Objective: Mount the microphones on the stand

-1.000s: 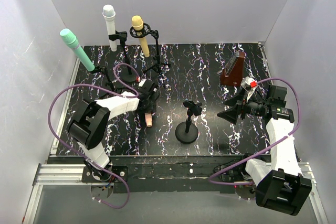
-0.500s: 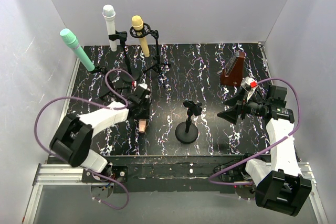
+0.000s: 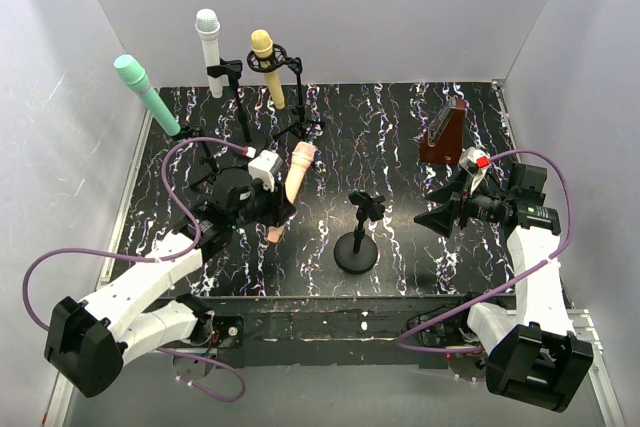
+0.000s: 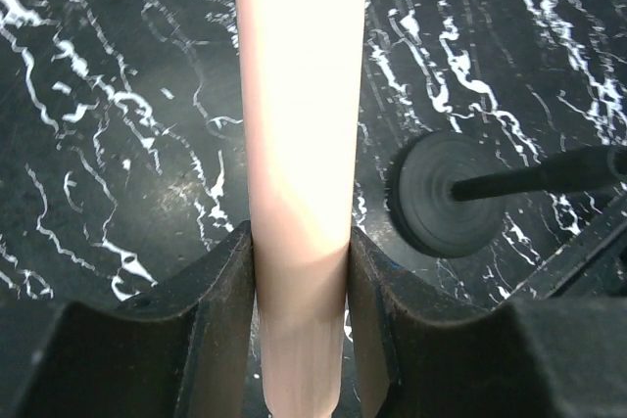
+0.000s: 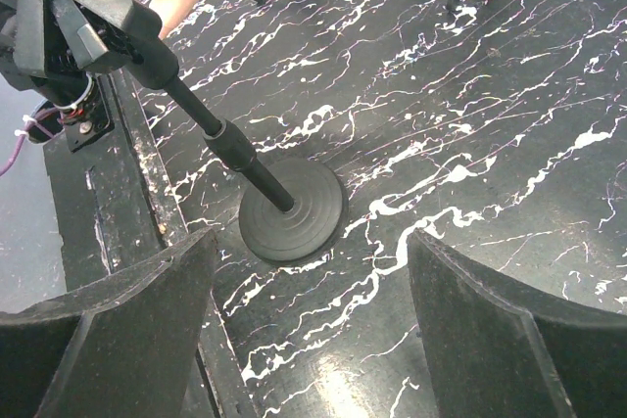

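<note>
1. The black marbled table (image 3: 400, 127) carries everything.
2. The left gripper (image 3: 270, 209) is clamped on the lower shaft of the peach-pink microphone (image 4: 299, 144), which tilts head-up just left of the empty stand (image 3: 357, 237).
3. The right gripper (image 3: 432, 219) gapes wide, holding nothing, to the right of that stand.
4. The mint green microphone (image 3: 145, 92), white microphone (image 3: 210, 47) and yellow microphone (image 3: 267, 67) sit clipped at the back left.

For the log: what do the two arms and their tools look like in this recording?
The left arm and right arm both have white links between chunky black joint housings. A purple cable loops along each. The left tool and right tool are black, with broad wedge-shaped fingers. A small red-and-white tab sits by the right wrist.
</note>
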